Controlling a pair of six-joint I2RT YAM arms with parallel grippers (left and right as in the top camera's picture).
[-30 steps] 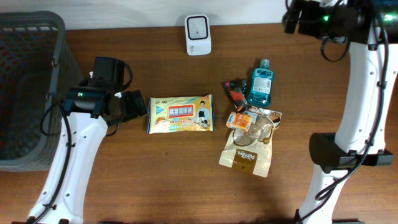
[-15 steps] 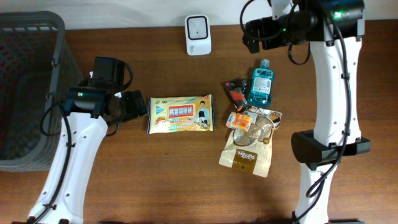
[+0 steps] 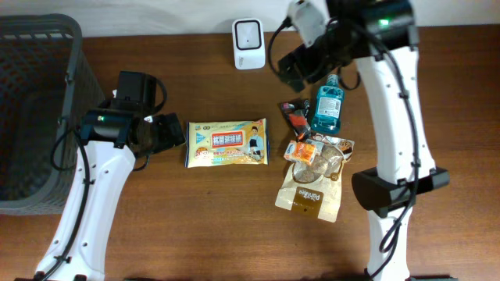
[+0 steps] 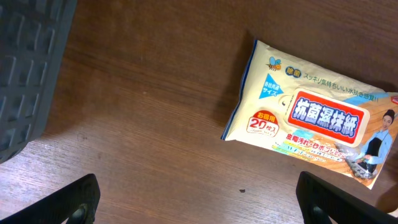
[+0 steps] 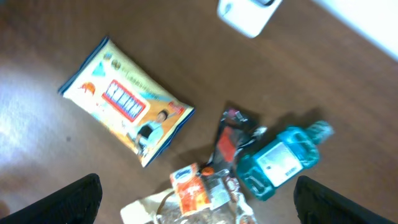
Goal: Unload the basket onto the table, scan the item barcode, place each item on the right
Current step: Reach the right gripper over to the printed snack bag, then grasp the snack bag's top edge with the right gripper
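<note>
Wet-wipes pack (image 3: 226, 144) lies flat on the worktop (image 3: 195, 226), just beside your left gripper (image 3: 173, 131) | likely soft, light, slick film: pinch a sealed end | both sets of jaws gape wide, empty; right gripper (image 3: 291, 69) hovers near the barcode scanner (image 3: 248, 43).

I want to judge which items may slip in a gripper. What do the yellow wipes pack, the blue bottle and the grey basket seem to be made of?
Yellow rectangular wipes pack: soft plastic film, glossy, by its sheen and flat sealed ends. Teal-blue mouthwash bottle: rigid translucent plastic, probably, with a white label. Dark grey lattice basket: likely moulded matt plastic, given its regular grid.
</note>
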